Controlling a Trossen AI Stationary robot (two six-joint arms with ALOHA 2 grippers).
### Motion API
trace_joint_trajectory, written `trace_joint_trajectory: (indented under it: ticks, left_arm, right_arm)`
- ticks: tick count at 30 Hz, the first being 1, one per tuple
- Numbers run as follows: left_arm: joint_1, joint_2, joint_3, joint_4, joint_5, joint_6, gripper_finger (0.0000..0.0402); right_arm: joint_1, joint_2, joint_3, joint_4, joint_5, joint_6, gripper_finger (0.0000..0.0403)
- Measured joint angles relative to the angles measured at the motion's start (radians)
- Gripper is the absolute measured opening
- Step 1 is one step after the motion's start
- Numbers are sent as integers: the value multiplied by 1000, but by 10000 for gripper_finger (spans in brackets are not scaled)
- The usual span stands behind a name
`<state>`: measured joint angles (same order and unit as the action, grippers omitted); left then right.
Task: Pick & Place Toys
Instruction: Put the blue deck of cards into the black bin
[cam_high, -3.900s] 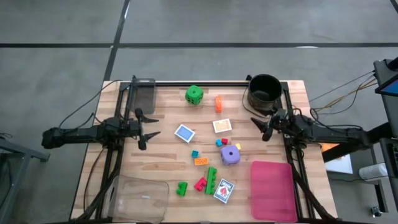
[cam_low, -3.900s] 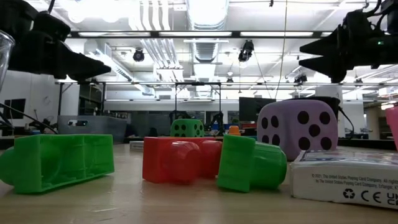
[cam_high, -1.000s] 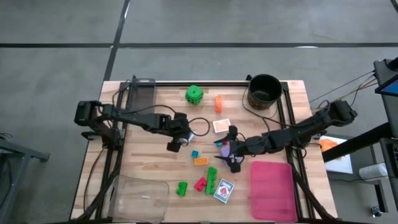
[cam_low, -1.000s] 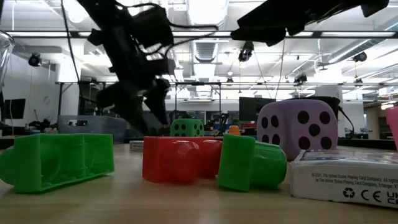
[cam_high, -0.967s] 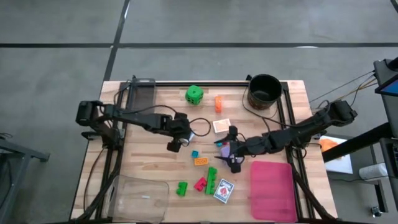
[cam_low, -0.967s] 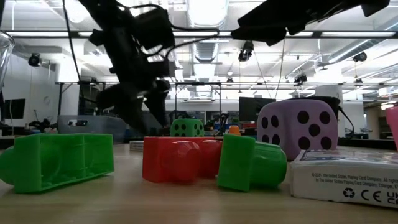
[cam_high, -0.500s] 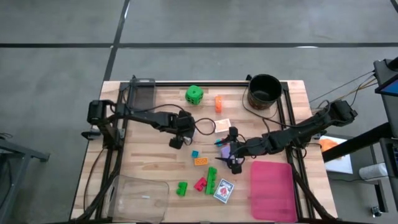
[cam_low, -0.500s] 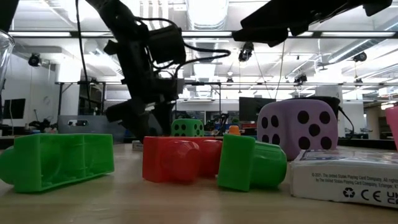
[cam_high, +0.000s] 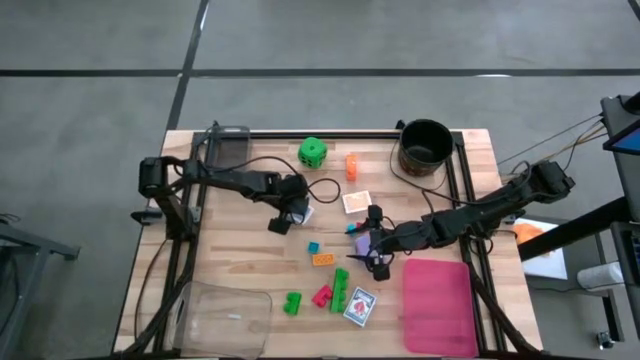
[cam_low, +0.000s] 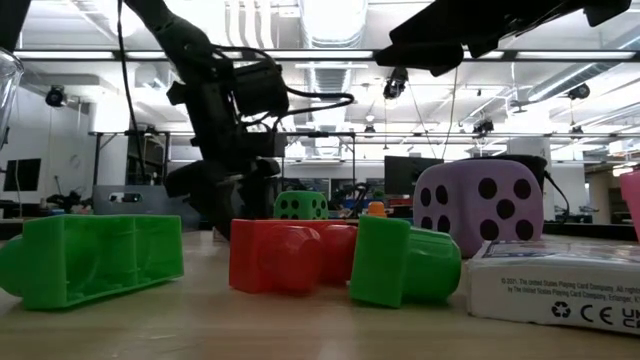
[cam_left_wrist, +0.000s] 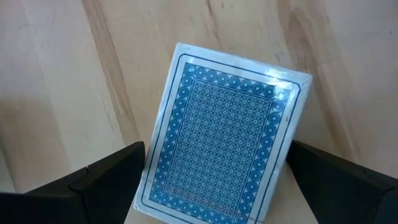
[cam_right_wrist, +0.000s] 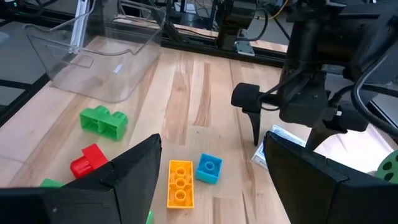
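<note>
Wooden table (cam_high: 260, 255) strewn with toys, open workshop with ceiling lights behind.
High view: left gripper (cam_high: 291, 216) now dropped over blue card pack (cam_high: 305, 212); right gripper (cam_high: 374, 243) now high above purple die (cam_high: 362, 241), half-open. Left wrist view: fingers (cam_left_wrist: 93, 180) spread wide either side of the pack, gripping nothing.

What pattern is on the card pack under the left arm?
Tiny blue rings inside a blue border on the card pack; the left wrist view shows it best.
</note>
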<state>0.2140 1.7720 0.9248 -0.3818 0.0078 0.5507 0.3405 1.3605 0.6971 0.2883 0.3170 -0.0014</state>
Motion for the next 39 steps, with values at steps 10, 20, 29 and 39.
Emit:
trace_joint_trajectory:
  ticks: [10, 20, 29, 39]
  left_arm:
    - [2, 0, -28, 33, 2, -63, 395]
    - [0, 1, -28, 33, -7, -159, 293]
    - [-1, -26, -35, 28, 8, -235, 293]
    - [0, -228, -259, 432, 215, -319, 240]
  right_arm:
    - [0, 0, 0, -2, 0, 2, 282]
    - [-1, 0, 0, -13, -2, 5, 282]
    - [-1, 0, 0, -13, -3, 12, 282]
    - [4, 13, 0, -22, -4, 24, 282]
